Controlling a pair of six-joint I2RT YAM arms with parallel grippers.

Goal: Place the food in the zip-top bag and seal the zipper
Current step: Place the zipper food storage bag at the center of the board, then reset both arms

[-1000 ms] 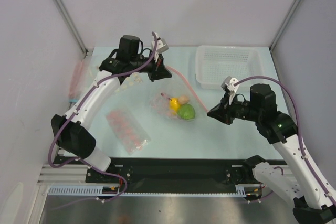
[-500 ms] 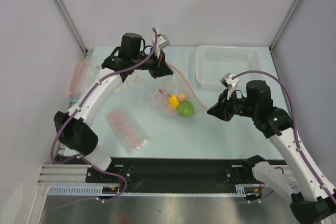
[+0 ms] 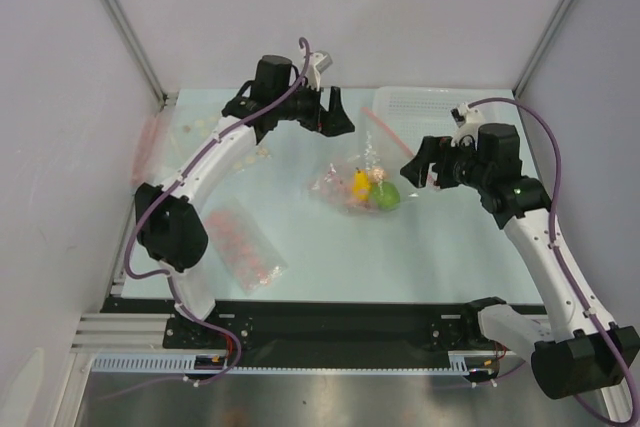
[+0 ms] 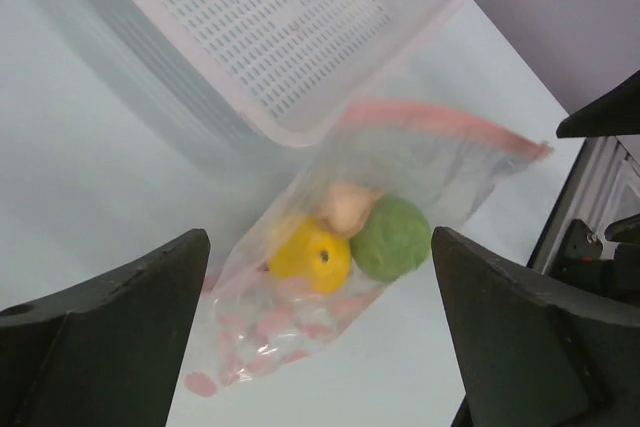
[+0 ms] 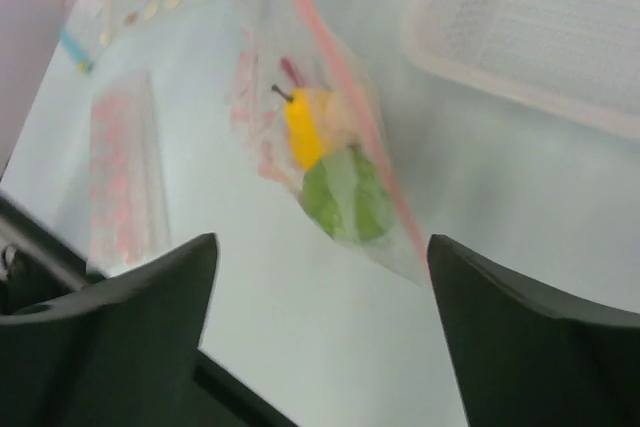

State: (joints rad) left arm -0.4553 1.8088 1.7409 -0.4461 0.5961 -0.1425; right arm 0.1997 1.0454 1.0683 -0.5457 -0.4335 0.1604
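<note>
Food (image 3: 372, 190) sits inside your zip-top bag (image 3: 340, 185) mid-surface (image 3: 450, 237), zipper (image 4: 440, 119) running off toward 1 o'clock, while your left fingers (image 3: 337, 113) at the bag's 11 o'clock and right fingers (image 3: 413, 165) at its 3 o'clock are spread wide, gripping nothing.

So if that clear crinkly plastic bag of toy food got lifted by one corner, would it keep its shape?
Probably not: the clear plastic bag looks thin and wrinkled, so it would likely sag. The green round fruit and yellow pear-like fruit lie loose inside and would probably roll to the lowest point, tugging it lopsided.
</note>
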